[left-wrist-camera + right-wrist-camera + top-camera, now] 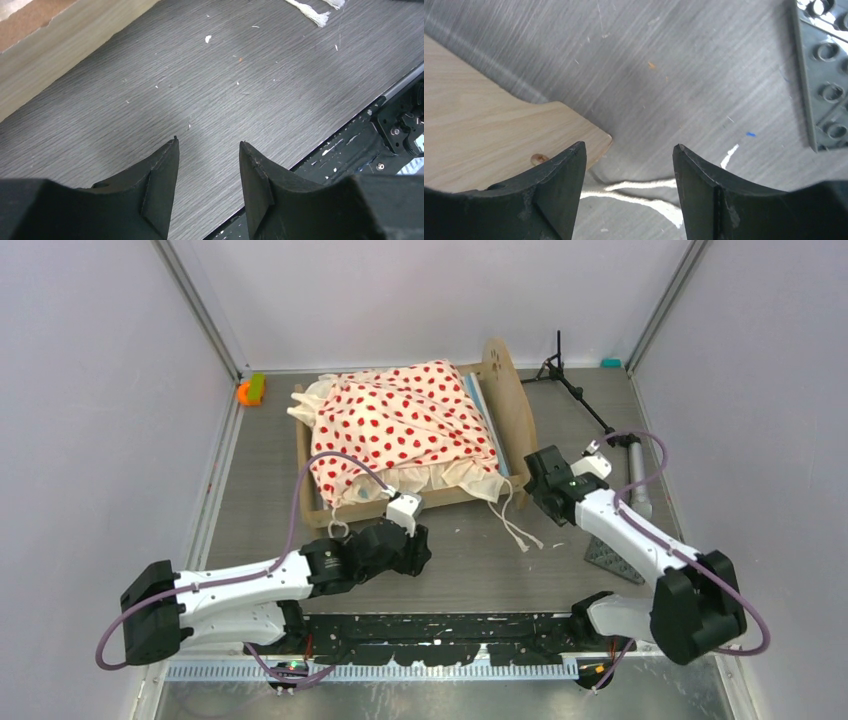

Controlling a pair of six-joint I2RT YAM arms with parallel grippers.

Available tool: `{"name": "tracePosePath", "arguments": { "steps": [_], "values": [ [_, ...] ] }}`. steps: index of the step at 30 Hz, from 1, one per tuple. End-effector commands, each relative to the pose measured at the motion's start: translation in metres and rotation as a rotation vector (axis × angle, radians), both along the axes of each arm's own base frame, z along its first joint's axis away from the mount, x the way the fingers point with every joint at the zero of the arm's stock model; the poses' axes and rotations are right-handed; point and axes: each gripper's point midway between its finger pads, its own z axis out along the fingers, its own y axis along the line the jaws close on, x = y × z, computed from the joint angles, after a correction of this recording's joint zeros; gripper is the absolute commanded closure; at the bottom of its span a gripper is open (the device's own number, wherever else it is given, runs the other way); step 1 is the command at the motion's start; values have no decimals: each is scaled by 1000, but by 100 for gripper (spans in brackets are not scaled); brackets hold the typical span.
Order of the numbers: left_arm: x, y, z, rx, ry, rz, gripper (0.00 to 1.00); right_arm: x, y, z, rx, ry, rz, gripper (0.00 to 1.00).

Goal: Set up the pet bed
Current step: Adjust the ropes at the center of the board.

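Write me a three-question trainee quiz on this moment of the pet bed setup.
1. True or false: the left gripper and the right gripper are both open and empty.
2. What pattern is on the bedding?
3. Where does the studded mat lie? A) on the bedding; B) on the table; C) in a gripper.

Key: 1 true; 2 red dots; 3 B.

Table [465,565] on near side of pet bed [400,430] open — bed blocks centre; tripod [558,358], studded mat [603,558] crowd right.
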Motion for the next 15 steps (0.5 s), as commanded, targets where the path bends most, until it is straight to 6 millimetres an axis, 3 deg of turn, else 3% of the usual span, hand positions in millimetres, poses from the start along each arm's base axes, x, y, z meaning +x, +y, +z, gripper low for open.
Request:
{"name": "tracePosePath", "arguments": {
  "steps": [1, 5, 11, 15],
  "values": [
    [10, 12, 12, 1, -47, 60, 50, 48, 9, 22, 20, -103, 37, 30],
    [12, 17, 12, 2, -53, 76, 50, 34, 8, 8, 19, -44, 113, 29],
    [12, 17, 9, 2, -45, 74, 50, -6, 17, -16, 58, 22, 284, 30],
    [11, 15, 7, -1, -36, 68, 50, -27, 16, -24, 72, 74, 307, 32]
  ]
}}
